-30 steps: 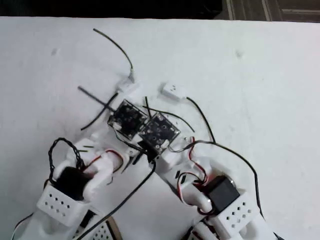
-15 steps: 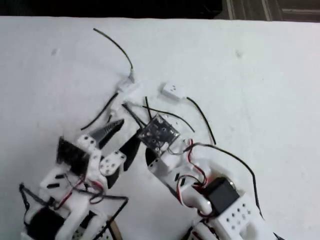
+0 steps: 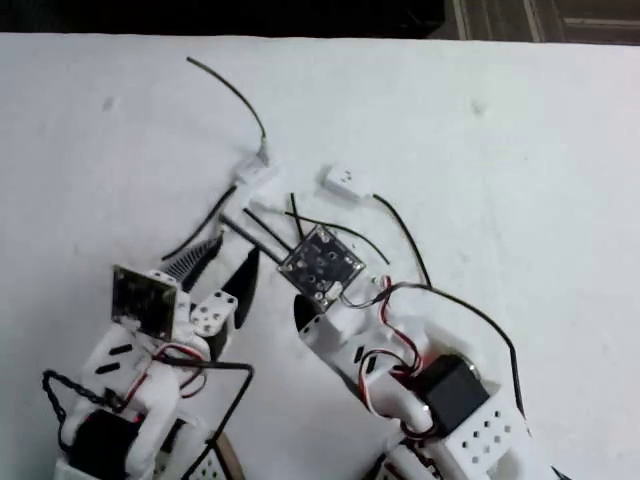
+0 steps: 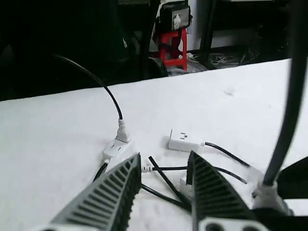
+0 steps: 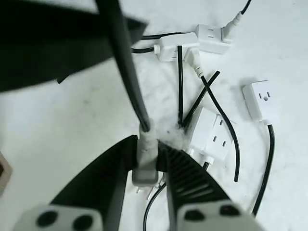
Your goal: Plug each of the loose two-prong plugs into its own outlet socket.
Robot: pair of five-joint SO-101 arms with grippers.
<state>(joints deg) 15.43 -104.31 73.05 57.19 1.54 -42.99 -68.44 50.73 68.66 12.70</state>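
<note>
At the near left, the left gripper [image 3: 232, 258] is hovering over the tabletop [image 3: 520, 140] with its fingers [image 4: 120, 192] spread apart, grasping nothing. Just beyond it, a mated plug and outlet [image 3: 256, 174] are lying together, their cord curving away to the far left; that pair looks done. To their right, a free outlet [image 3: 345, 181] is lying slot-face up, well apart from both arms. Nearer and to the right, the right gripper [image 5: 147, 145] is pinching a two-prong plug [image 5: 144, 163] by its body, fingers clenched on both sides, with the plug's black cord [image 5: 120, 57] rising steeply from it. A white outlet block [image 5: 211, 135] is lying just beside the plug, slots up, with loose cords crossing next to it.

The step in hand appears to be seating this plug. To do it well, the right arm should be squaring the prongs to the slots before pressing, since the block is lying unanchored and is likely to slide. The empty left gripper could be pinning the block's body. Pressing straight down rather than at a tilt should keep the prongs from skating off.
</note>
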